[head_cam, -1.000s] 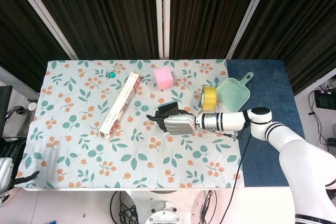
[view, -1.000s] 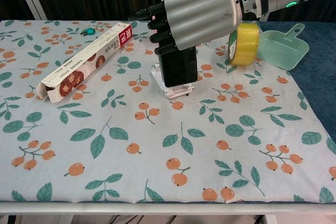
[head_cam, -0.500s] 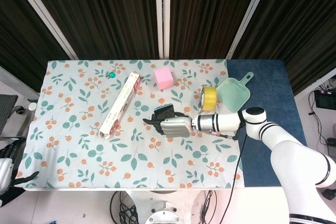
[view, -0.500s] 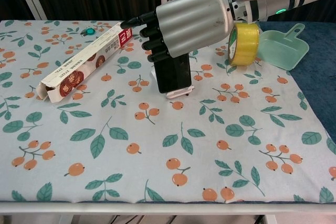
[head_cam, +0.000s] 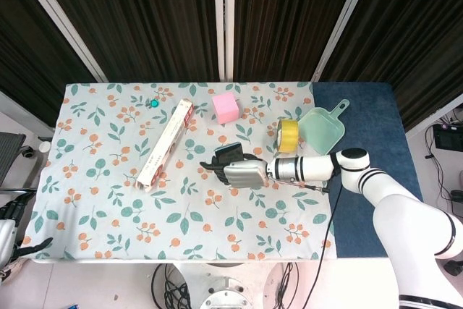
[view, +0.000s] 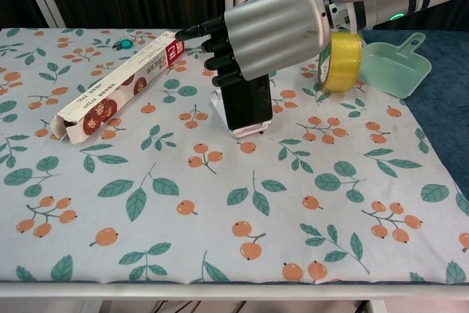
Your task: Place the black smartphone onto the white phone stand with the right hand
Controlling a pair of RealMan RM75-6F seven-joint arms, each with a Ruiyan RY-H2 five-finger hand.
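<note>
In the head view, just right of the frame's middle: right hand (head_cam: 242,172) stretched over the lower part of the black smartphone (head_cam: 230,151), dark fingers pointing left. At the lower left edge, only a small part of the left hand (head_cam: 9,235); cannot tell whether released or clenched. In the chest view, upper middle: same right hand above the smartphone, covering its top. Cannot tell if grasping it or only touching. Smartphone standing upright, slightly tilted, its bottom edge in the white phone stand (view: 249,130) on the flowered cloth (view: 220,218). To the left, a long box (view: 117,86); to the upper right, yellow tape (view: 343,61) beside a green dustpan (view: 388,67).
</note>
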